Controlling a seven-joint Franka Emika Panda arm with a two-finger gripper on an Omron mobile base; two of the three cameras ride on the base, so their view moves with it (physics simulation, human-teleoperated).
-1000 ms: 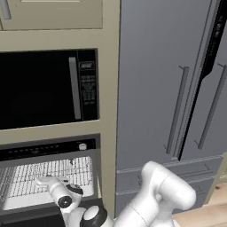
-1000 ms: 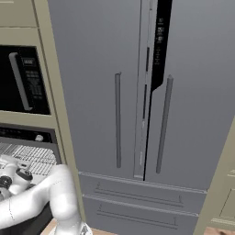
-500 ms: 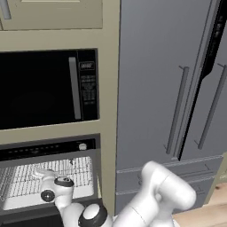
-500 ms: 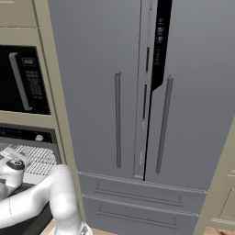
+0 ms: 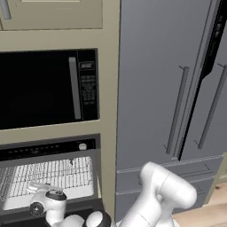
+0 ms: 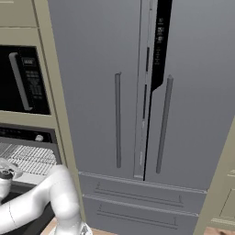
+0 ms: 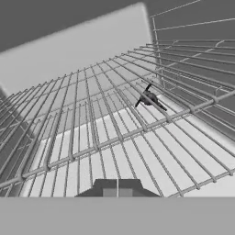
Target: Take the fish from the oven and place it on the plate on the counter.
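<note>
The oven [image 5: 48,148] stands with its door down, its wire rack [image 5: 48,175] in the open. A small dark grey fish [image 7: 149,98] lies on the rack, far back and to the right of the hand; it shows as a tiny dark shape, the fish [image 5: 71,162], in the left base view. My gripper [image 7: 117,188] is shut with nothing in it, low at the rack's front edge, well short of the fish. From the base, the gripper [image 5: 36,188] sits at the oven's mouth. The plate and the counter are out of view.
A black microwave [image 5: 44,88] sits above the oven. To the right stands a tall grey fridge [image 5: 177,88] with vertical handles [image 6: 117,119]. The oven's silver knob [image 6: 40,137] is on its control strip. More rack wires [image 7: 197,55] run at the right in the hand view.
My hand has shifted a little left and down at the oven's mouth. The gripper stayed shut, and the fish has not moved.
</note>
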